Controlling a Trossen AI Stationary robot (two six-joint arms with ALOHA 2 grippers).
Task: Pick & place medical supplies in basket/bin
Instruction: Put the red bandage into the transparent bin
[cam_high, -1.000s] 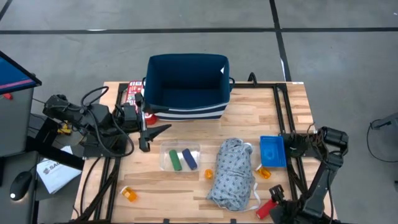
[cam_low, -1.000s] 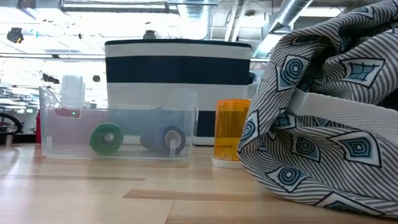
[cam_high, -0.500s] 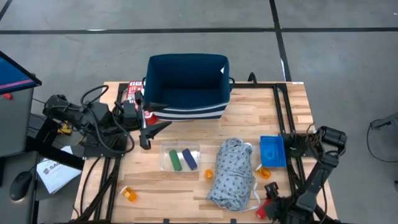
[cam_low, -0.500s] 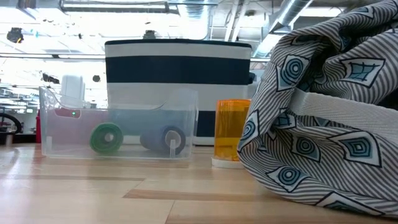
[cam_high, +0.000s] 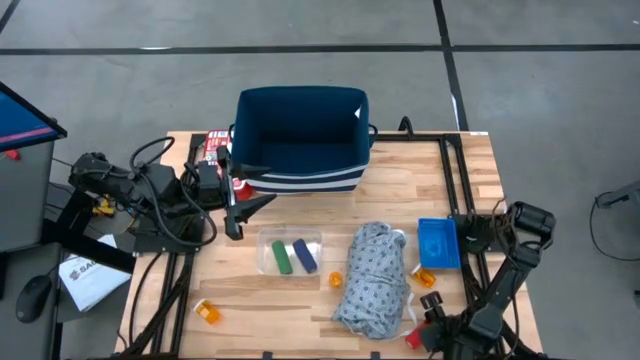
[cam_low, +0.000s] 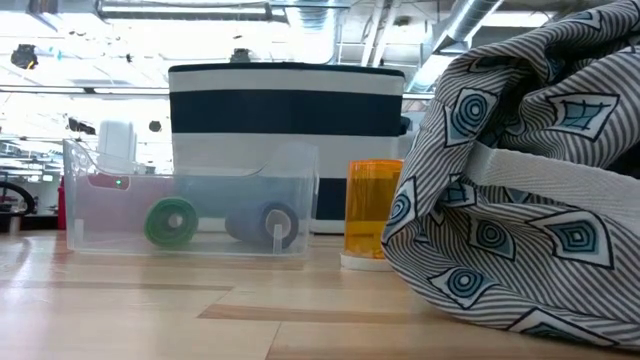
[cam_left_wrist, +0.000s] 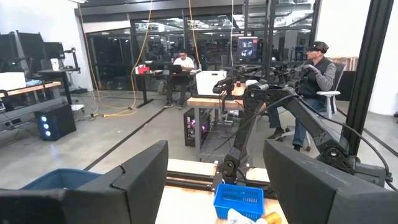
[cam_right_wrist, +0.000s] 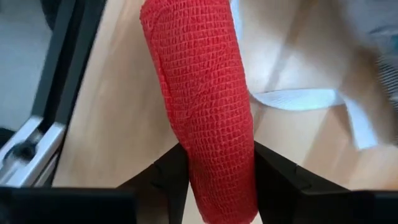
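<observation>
My right gripper is at the table's near right corner, shut on a red cylinder beside the grey dotted garment and its white strap. My left gripper hangs open above the table's left side, in front of the navy striped basket. A green cylinder and a blue one lie in the clear tray. Orange pill bottles stand on the wood. The small blue bin sits at the right. My right gripper has the red cylinder pinched between its two fingers, one on each side of the end nearest the wrist. The cylinder runs along the fingers, away from the wrist. The fingers come from above, over the tabletop. Whether the cylinder rests on the wood, I cannot tell.
A red-and-white flat box lies at the basket's left. Black frame rails run along the table's right edge, close to the right arm. Bare wood lies between the tray and the near edge. People sit at desks in the room beyond.
My right arm has moved toward the table's left along the near edge and come over the red cylinder, which now shows only as a small red patch beside the gripper. The left arm and the other things have kept still.
</observation>
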